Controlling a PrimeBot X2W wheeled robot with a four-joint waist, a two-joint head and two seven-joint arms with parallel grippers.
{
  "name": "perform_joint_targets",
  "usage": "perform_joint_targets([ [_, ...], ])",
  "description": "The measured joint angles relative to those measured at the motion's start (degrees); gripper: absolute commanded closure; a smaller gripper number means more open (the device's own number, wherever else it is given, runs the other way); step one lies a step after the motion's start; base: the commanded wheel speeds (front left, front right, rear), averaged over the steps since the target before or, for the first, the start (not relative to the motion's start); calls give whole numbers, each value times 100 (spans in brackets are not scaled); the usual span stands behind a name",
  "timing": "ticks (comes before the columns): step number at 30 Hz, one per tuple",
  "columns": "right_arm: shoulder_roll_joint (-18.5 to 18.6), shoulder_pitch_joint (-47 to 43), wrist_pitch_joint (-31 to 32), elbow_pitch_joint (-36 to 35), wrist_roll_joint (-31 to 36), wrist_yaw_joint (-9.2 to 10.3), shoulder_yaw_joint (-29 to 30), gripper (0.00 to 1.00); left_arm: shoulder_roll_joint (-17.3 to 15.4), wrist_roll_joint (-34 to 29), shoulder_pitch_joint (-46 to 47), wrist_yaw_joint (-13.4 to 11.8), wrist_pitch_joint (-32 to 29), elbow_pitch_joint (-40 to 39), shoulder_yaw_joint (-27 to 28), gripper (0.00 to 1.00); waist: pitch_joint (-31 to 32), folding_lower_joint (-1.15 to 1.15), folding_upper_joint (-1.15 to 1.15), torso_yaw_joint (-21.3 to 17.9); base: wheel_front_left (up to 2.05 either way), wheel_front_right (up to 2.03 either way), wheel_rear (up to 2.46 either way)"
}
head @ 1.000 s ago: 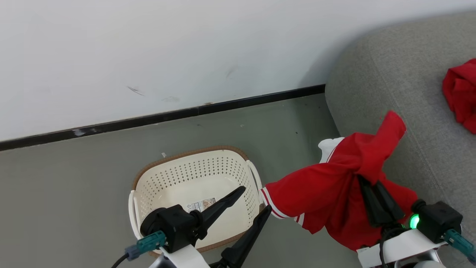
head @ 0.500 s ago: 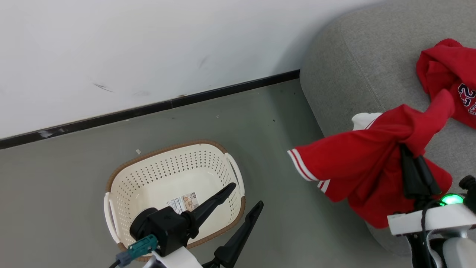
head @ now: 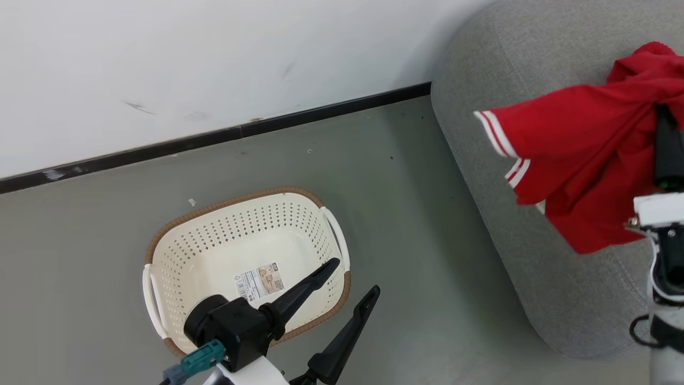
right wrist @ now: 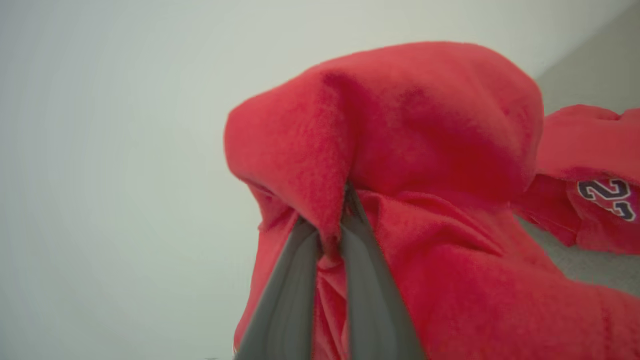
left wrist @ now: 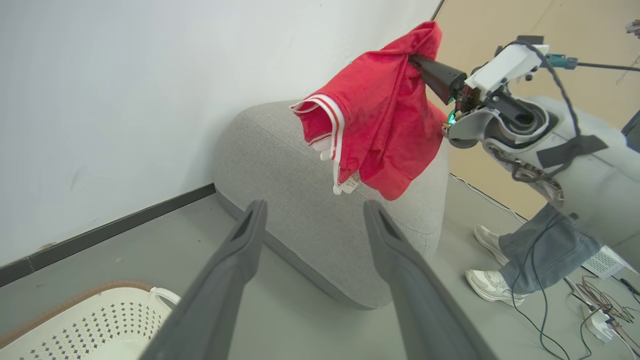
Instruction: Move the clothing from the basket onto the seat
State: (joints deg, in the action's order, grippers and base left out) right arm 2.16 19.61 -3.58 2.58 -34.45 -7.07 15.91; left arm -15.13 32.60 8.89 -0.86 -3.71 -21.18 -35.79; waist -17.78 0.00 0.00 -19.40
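The right claw [right wrist: 334, 235] clamped a bright-red, white-striped fabric garment [head: 577, 155], draped beneath it above the grey upholstered seat [head: 513, 240], presumably for dropping; the left claw [head: 354, 277] gaped wide near the oval cream plastic basket [head: 176, 235].

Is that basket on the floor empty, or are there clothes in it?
Empty where visible: the basket shows a bare cream floor and its label sticker; the left gripper hides part.
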Motion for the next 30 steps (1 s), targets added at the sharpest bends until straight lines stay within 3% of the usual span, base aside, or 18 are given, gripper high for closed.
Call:
perform_joint_targets([
  [9,98,1413,784,678,-269,0,1131,100,-2,-1,1,-20,0,-38,-10,0,-114,0,0,177,0,0,0],
  [14,499,2330,1151,1194,35,0,1979,100,2,-7,1,-51,0,-56,-22,0,-202,0,0,325,0,0,0],
  [21,921,2969,1491,1653,746,0,2431,100,9,-41,1,-51,0,-74,-59,0,-311,0,0,497,0,0,0],
  [30,1122,3833,1829,2059,1400,0,2943,100,11,-41,1,-49,-59,-118,-176,0,-549,0,0,736,0,0,0],
])
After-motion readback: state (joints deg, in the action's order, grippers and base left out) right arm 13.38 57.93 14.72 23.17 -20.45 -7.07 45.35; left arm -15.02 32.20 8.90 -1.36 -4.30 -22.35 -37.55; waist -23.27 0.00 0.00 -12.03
